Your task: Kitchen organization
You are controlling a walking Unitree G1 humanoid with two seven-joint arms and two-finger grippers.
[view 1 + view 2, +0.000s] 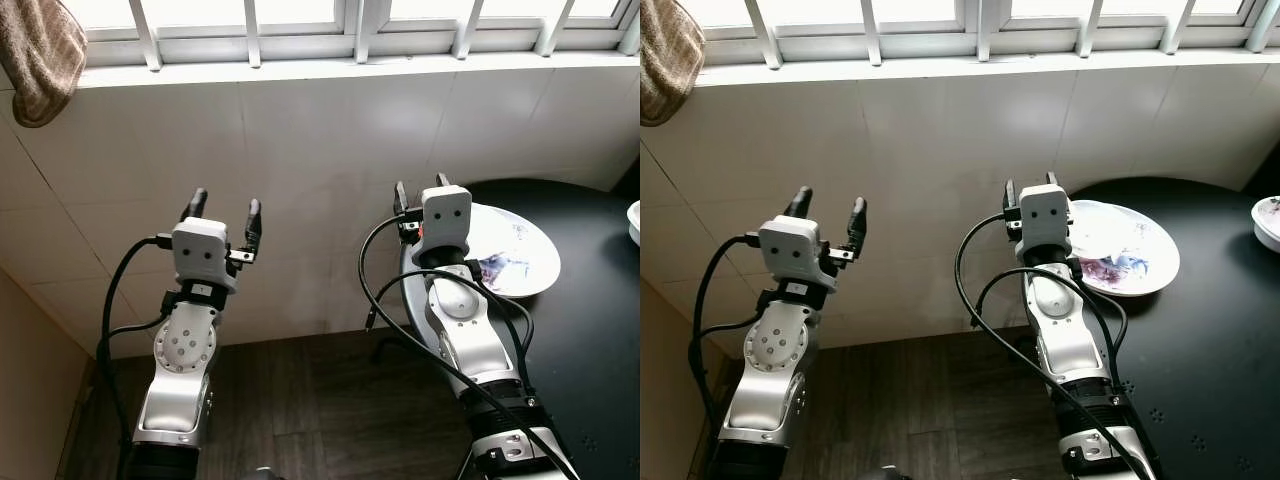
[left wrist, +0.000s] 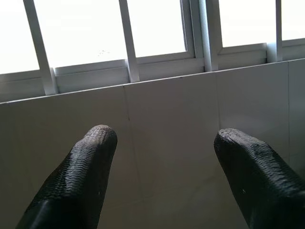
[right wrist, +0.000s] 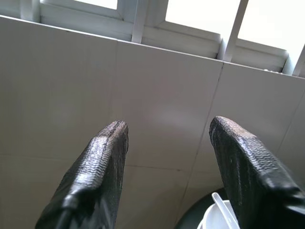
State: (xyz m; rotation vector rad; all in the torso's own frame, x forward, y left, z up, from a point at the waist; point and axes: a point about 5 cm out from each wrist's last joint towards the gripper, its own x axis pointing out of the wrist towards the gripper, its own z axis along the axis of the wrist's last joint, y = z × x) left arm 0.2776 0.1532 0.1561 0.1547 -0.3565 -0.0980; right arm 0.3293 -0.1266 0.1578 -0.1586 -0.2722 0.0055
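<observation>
Left eye view: my right gripper (image 1: 418,192), fingers spread and empty, hovers nearest the plate (image 1: 525,255) just to its right.

A white-tiled wall (image 1: 300,180) runs beneath a bright barred window (image 1: 350,25) at the far side, with dark wood-plank flooring (image 1: 320,400) near, a round black table (image 1: 590,330) at right and a brown towel (image 1: 40,55) hanging far left.
</observation>
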